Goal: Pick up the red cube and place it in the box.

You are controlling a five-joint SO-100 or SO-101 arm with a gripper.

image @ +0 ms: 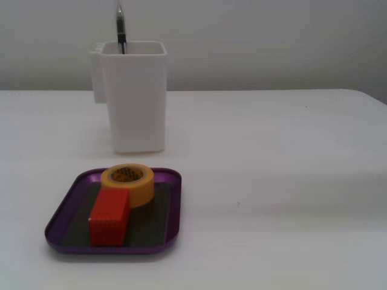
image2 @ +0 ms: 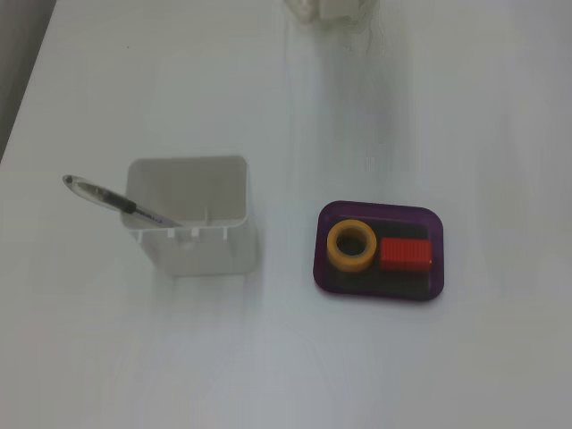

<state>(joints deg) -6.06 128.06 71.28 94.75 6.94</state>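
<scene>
The red cube (image: pixel 110 217) is a small ribbed red block lying inside the box (image: pixel 60 223), a shallow purple tray with a dark floor. It rests against a yellow tape roll (image: pixel 127 183) that lies in the same tray. In the other fixed view the red cube (image2: pixel 406 254) lies at the right in the box (image2: pixel 380 212), with the tape roll (image2: pixel 351 245) to its left. No gripper shows in either fixed view.
A tall white square container (image: pixel 133 96) stands behind the tray and holds a pen (image: pixel 120 27). From above the container (image2: pixel 189 214) stands left of the tray, its pen (image2: pixel 116 203) leaning left. A white arm part (image2: pixel 331 9) sits at the top edge.
</scene>
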